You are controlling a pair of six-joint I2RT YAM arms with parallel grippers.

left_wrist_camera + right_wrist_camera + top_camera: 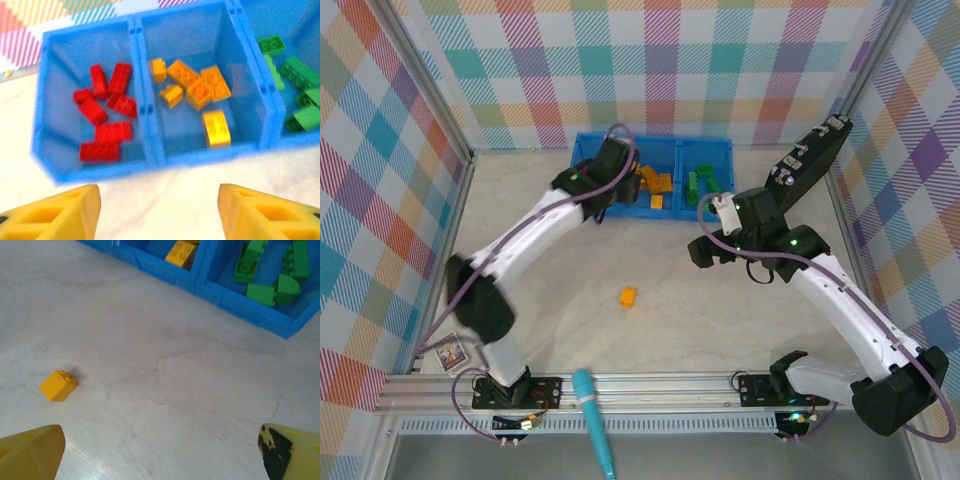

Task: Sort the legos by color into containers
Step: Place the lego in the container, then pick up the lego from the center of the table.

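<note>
Right at the near edge a teal marker (595, 425) is lying across the rail, out of the game. Just beyond it the one piece that matters is sitting alone on the tabletop (720, 320): a loose yellow-orange brick (627, 296), roughly mid-table, well apart from everything and turned at an angle to the edges. The right gripper (160, 455) is hanging past it, towards the right edge, fingers spread wide with nothing between them, its camera catching the brick off to its left. I'm reckoning that brick is going to be light, stiff and slick, hard plastic with no give at all, so a lopsided touch is likely to send it skating. The place to take it looks like two flat opposite side walls, low down and square on, with the wrist turned to match its skew, not by the studded face and not corner to corner. Further back, along the far edge, the blue bin (190, 159) is waiting, with red bricks (114, 132) in its left compartment, yellow-orange bricks (197, 87) in the middle and green bricks (300, 75) in the right. The left gripper (160, 212) is hovering by the bin's near wall, jaws parted and empty, and the middle compartment is where I'd say the stray belongs.
</note>
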